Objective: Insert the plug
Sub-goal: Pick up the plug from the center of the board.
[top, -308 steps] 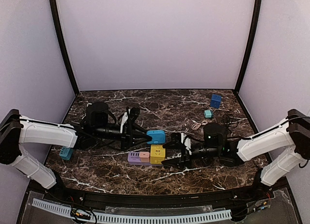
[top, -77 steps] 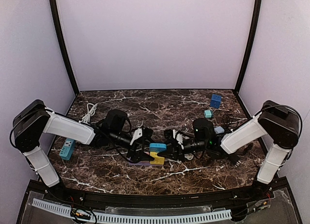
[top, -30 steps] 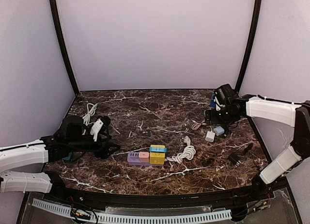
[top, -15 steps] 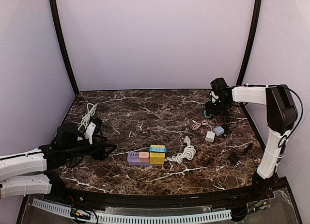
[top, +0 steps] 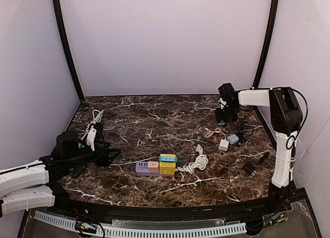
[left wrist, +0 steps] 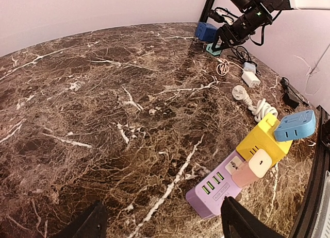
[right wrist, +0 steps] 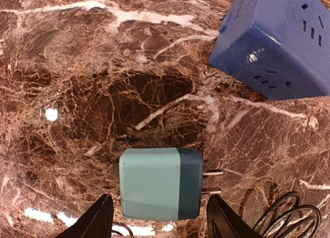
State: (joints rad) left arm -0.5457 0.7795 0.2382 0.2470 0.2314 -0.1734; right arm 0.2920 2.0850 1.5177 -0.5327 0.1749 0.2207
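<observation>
- Fingers (left wrist: 85,222) of the left gripper (left wrist: 162,225) stand apart and empty, nearest the bases.
- Purple power strip (top: 147,168) lies mid-table.
- Far right, the right gripper (right wrist: 160,199), spread wide, straddles the teal plug (right wrist: 160,184), whose prongs point sideways along the closing line. It is the nearer arm by far.

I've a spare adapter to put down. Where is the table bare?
Bare: the back middle, between the white cord at left and the right pincer. Crowded: the right side around the chargers and black cables.
</observation>
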